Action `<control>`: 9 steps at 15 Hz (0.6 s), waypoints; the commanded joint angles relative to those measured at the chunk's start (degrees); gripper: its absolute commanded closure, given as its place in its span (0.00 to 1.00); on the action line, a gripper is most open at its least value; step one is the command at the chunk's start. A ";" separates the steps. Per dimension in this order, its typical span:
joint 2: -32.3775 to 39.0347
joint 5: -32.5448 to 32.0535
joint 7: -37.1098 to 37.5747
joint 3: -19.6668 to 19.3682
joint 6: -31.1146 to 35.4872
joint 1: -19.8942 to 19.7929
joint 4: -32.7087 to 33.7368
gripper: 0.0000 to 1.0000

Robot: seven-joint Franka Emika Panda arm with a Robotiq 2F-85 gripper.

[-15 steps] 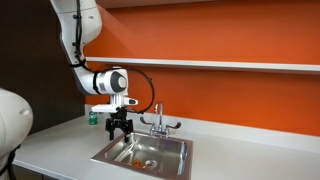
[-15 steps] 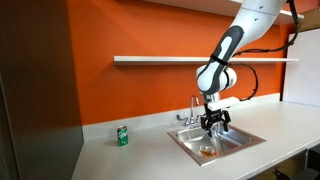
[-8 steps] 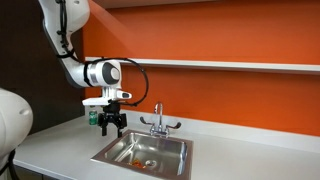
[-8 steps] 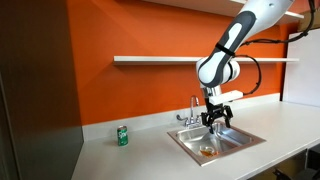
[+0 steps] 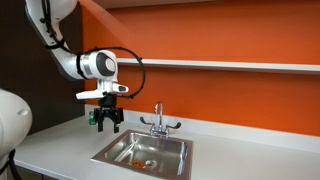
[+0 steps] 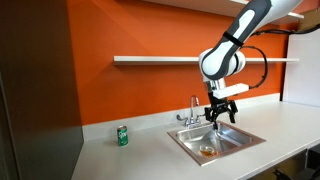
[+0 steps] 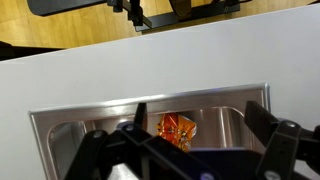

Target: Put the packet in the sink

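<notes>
Gripper point(image 5: 107, 124) hangs with its fingers spread wide and empty, up above the stainless-steel sink point(image 5: 172, 143) near the chrome tap point(image 5: 157, 120). Below it, the orange-red packet point(image 7: 177, 128) lies flat on the basin floor.

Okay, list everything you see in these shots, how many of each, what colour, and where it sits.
packet: one, orange-red, lying on the bottom of the sink
sink: one, stainless steel, set into the counter
tap: one, chrome, two handles, at the sink's back edge
can: one, green, upright on the counter, apart from the sink
shelves: two, pale, on the wall above the counter
counter: one, white, along the wall
wall: orange, behind the counter
arm: one, white, reaching down from above
gripper: one, black, open and empty, above the sink
</notes>
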 commanded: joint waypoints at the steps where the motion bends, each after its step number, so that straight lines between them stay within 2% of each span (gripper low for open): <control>1: -5.26 -1.27 1.20 2.35 -3.17 -2.20 -2.41 0.00; 2: -1.61 0.45 -0.37 2.03 -1.04 -2.00 -0.67 0.00; 9: -3.48 0.53 -0.42 2.36 -2.01 -2.14 -1.58 0.00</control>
